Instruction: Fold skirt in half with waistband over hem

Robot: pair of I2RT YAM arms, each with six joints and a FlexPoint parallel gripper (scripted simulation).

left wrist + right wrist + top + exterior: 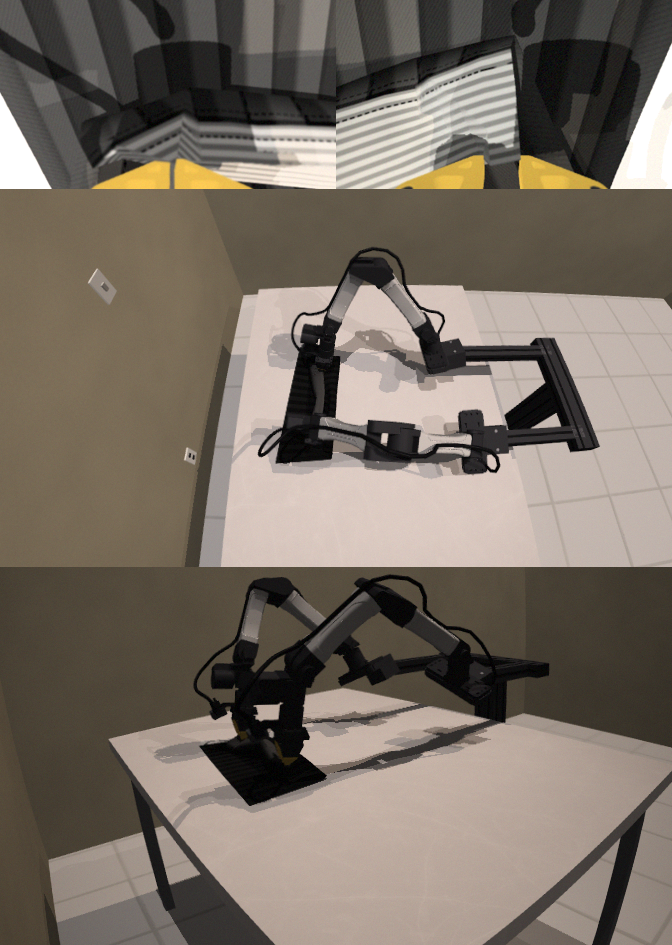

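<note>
The dark pleated skirt (pixel 296 389) (pixel 255 787) lies on the table, doubled over. A lighter, finely striped flap (pixel 318 389) (pixel 291 143) (pixel 382 139) curves between the grippers over the dark half, with a dashed stitch line. My left gripper (pixel 287 760) (pixel 171 167) is shut on the flap's edge near one corner; the cloth creases towards its fingertips. My right gripper (pixel 241 732) (pixel 501 164) is slightly open, its fingertips around the flap's other corner, low over the skirt. The arms hide much of the skirt in the top view, so the alignment of edges cannot be told.
The pale table (pixel 380 509) (pixel 425 847) extends around the skirt, and its edge nearest the wall (pixel 125 399) is not far beyond the cloth. Both arms reach from the dark frame (pixel 565 394) and stand close together over the skirt. Shadows fall across the table.
</note>
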